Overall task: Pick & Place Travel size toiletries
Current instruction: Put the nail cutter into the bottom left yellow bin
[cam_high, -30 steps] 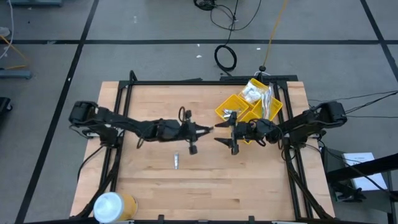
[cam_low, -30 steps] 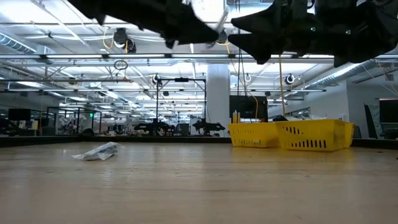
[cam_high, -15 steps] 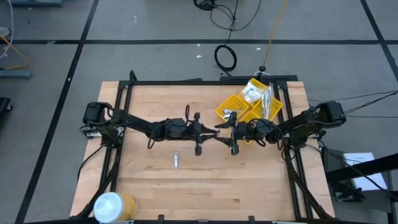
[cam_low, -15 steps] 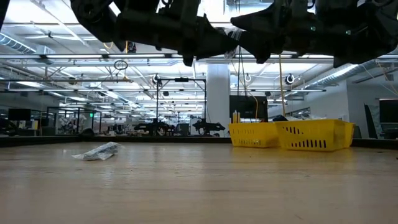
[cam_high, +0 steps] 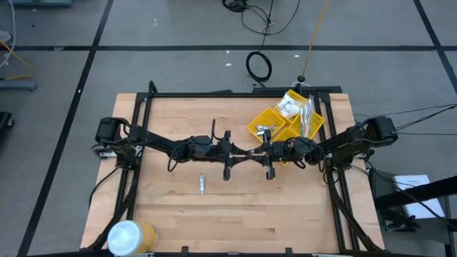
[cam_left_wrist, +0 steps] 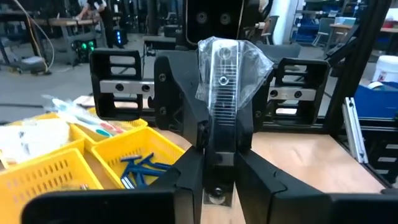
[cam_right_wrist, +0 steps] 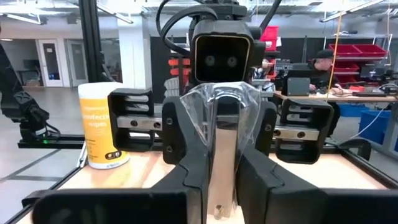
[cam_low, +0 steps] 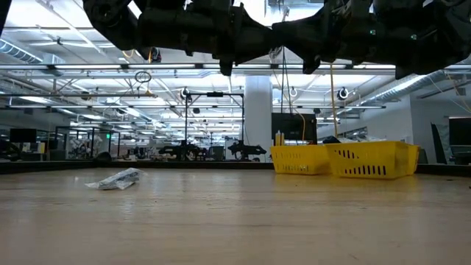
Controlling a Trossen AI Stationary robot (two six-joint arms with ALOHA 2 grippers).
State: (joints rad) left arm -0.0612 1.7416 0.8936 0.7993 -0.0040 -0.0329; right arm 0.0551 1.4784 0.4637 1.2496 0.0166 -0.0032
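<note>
while the left end effector [cam_high: 246,153] and right end effector [cam_high: 251,152] meet above mid-tabletop [cam_high: 171,207], both look clamped on one clear nail clipper packet [cam_left_wrist: 225,73] (light, crinkly, slippery); grip its stiff core, not loose film.

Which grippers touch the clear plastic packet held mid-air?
Touching, both. Left wrist view: the clear plastic packet sits pinched in the left gripper, with the right gripper closed against its sides.

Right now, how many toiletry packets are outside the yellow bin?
2: one packet lies loose on the table; one clear packet is held where both end effectors meet. Others may be hidden.
</note>
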